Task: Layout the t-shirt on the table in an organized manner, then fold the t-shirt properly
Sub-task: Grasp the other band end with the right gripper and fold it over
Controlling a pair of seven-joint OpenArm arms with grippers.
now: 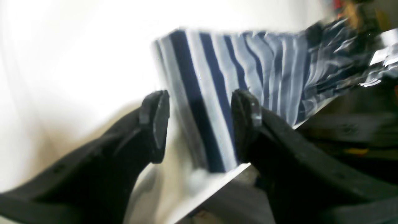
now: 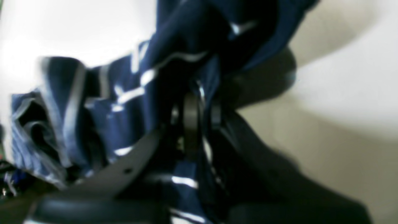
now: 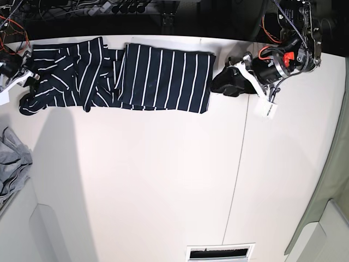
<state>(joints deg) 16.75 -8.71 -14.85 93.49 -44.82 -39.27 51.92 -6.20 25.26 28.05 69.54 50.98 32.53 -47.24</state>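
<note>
Right gripper [image 2: 192,121] clamps t-shirt [image 3: 136,76] | left gripper [image 1: 199,124] spread

The t-shirt [image 3: 136,76] is seen as soft, matt, rumpled cloth, dark navy with thin white stripes, laid on the smooth, faintly glossy white table [image 3: 163,180], while matt black plastic is shown on the left gripper [image 1: 200,124] fingers.
</note>
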